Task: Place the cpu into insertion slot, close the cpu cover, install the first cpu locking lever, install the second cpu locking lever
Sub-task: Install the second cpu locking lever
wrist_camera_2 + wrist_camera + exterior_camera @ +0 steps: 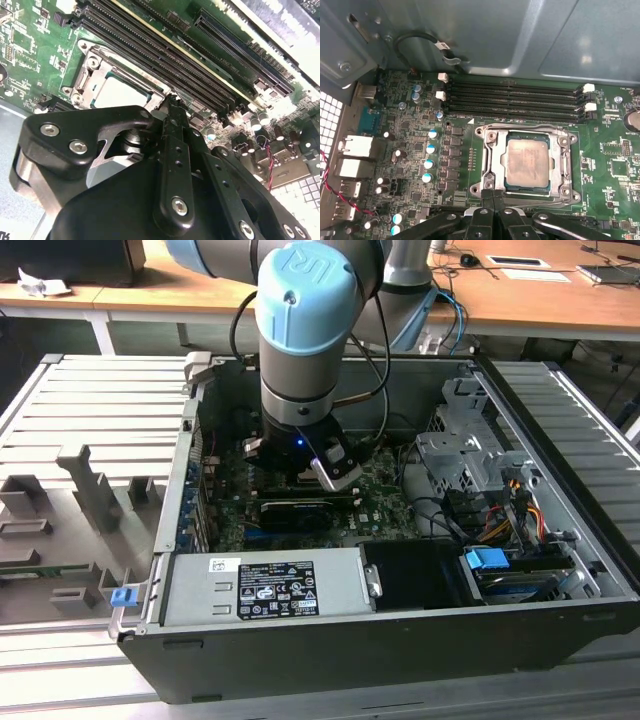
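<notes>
- Closed fingers (492, 197) of the gripper (493, 194) meet tip to tip at the near edge of the insertion slot (487, 165), holding nothing that shows.
- Inside the slot lies the cpu (527, 163), flat, with the cpu cover (506, 161) lowered around it.
- On the green board (410, 155), long black memory slots (512, 102) run just beyond the socket.
- In the exterior view, the arm (300, 330) reaches down into the open computer case (560, 490).
</notes>
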